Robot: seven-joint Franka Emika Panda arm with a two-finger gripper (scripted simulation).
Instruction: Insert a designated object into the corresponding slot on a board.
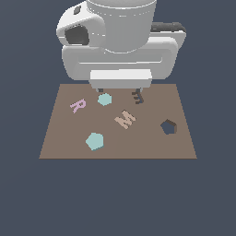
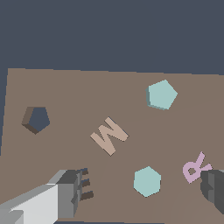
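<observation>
Pentagon block point(image 1: 94, 141), the light-teal one, is lying flat on the brown board point(image 1: 64, 147) in the exterior view, toward that view's left and close to the board's near edge. It's loose, nothing touching it. The gripper point(image 1: 119, 91) hangs at the far edge of the board, tucked under the big white arm body, so the pentagon is well apart from it, nearer the camera and a bit to the left. Its two dark fingers come down with a wide gap between them and nothing in that gap. One finger point(image 1: 138, 96) sits right at the small dark E-shaped cutout point(image 1: 135, 97); the other is by the smaller teal hexagon point(image 1: 104, 99). The pentagon slot point(image 1: 168, 126) is over on the exterior view's right, dark with brown-black walls, nothing in it. The tan M point(image 1: 125, 119) sits between the slot and the pentagon block, and the pink R point(image 1: 78, 105) is on the left side, near the hexagon.

Wrist view next. The pentagon block point(image 2: 162, 94) shows up flat on the board point(image 2: 65, 87), well away from both fingers. One finger point(image 2: 65, 192) covers part of the E-shaped cutout point(image 2: 85, 186), the other finger point(image 2: 214, 190) is just beside the R point(image 2: 195, 167). The hexagon point(image 2: 147, 181) lies between the two fingers, touching neither one. The M point(image 2: 109, 135) is mid-board, and the slot point(image 2: 36, 120) sits off by the board's edge, well apart from the pentagon block.
</observation>
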